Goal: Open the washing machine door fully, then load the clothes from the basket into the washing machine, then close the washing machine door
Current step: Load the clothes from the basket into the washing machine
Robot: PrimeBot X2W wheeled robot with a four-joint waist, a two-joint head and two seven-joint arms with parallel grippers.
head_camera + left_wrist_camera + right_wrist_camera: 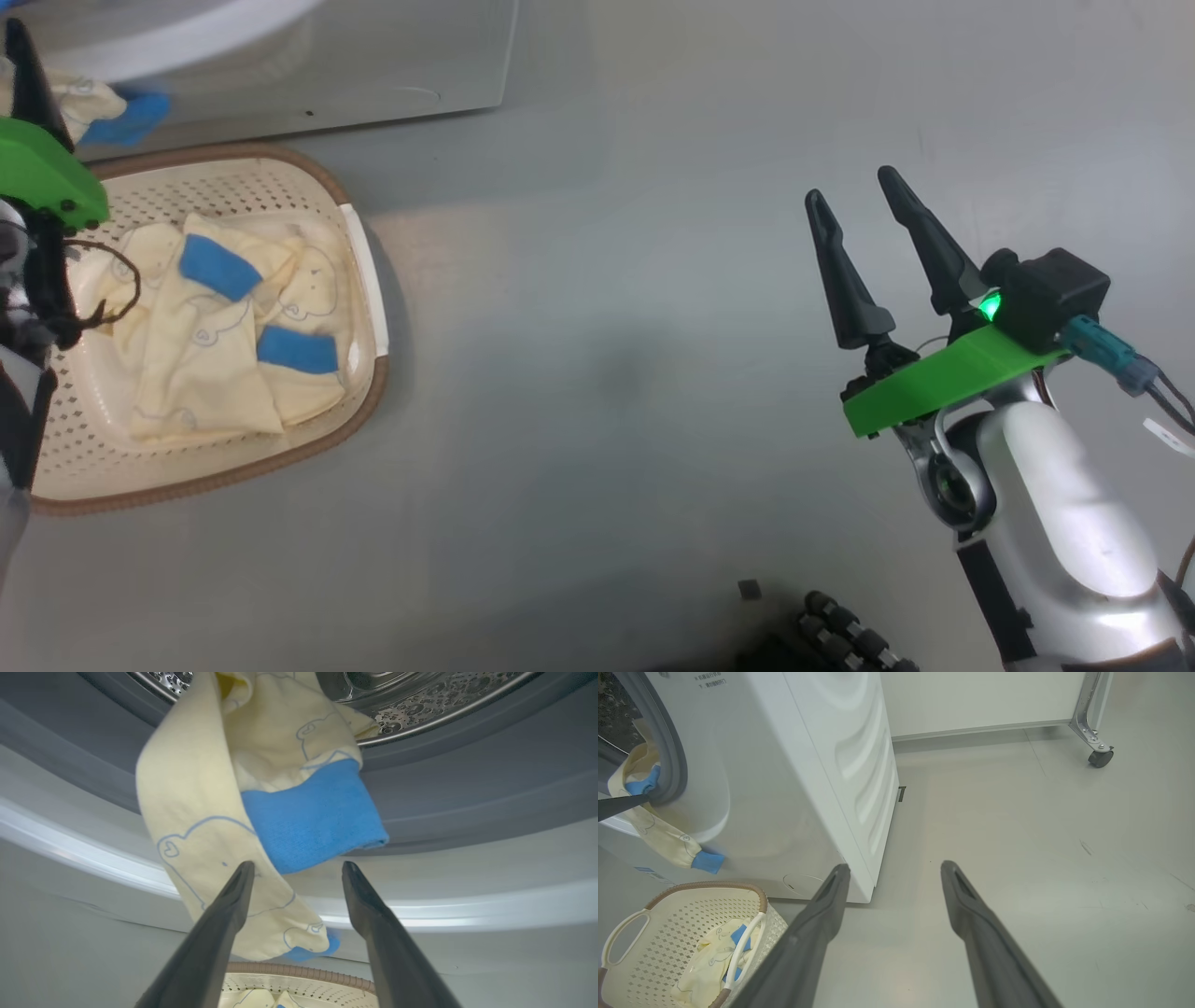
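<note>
Grey floor (607, 373) with basket (280, 182), washing machine (808, 765)

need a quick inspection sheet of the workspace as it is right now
surface: smooth grey floor
job's things: washing machine open; one pale yellow garment hangs from its drum down the front; basket on the floor below, more clothes inside
clutter: small dark square on the floor
grippers: left gripper open at the hanging garment; right gripper open over bare floor
cables: dark cable loop over the basket; teal-plugged cable behind the right gripper
surroundings: castor of a metal frame; white wall panel
</note>
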